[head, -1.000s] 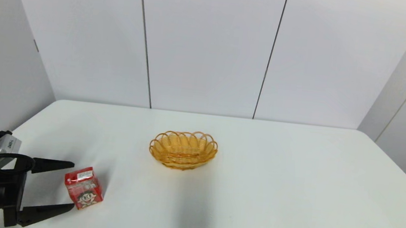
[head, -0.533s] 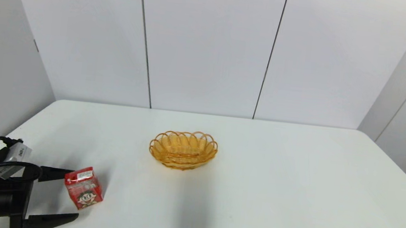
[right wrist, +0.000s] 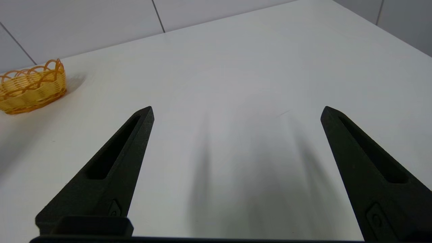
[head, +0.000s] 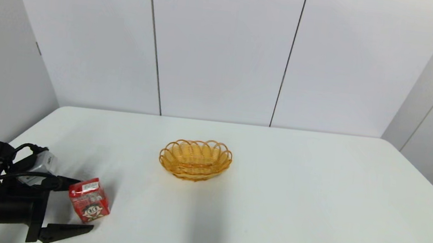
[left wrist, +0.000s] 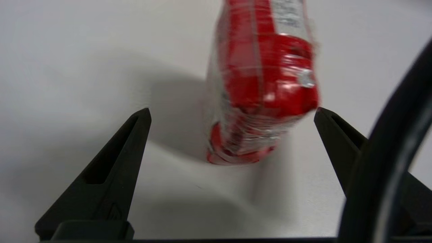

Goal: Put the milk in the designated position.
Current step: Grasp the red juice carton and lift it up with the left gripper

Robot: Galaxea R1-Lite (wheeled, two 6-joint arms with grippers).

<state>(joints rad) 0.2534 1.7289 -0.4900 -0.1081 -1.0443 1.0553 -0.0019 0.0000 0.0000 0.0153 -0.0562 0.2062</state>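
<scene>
Milk [head: 89, 200] stands near-left on the table [head: 293, 194], long axis upright, slightly tilted, face toward the near edge. Left gripper [head: 79, 205] spread wide, straddling it, not touching. Left wrist view shows only its red side. Right gripper [right wrist: 236, 111] spread, holding nothing; the right wrist view alone shows it, with the basket [right wrist: 30, 86].

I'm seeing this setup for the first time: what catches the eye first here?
The small red milk carton at the table's near-left corner stands out, with the left claw open around it, one finger on each side, not yet closed on it. Next is the orange-yellow woven basket, alone near the middle of the white table. The right claw hovers open over bare tabletop.
</scene>
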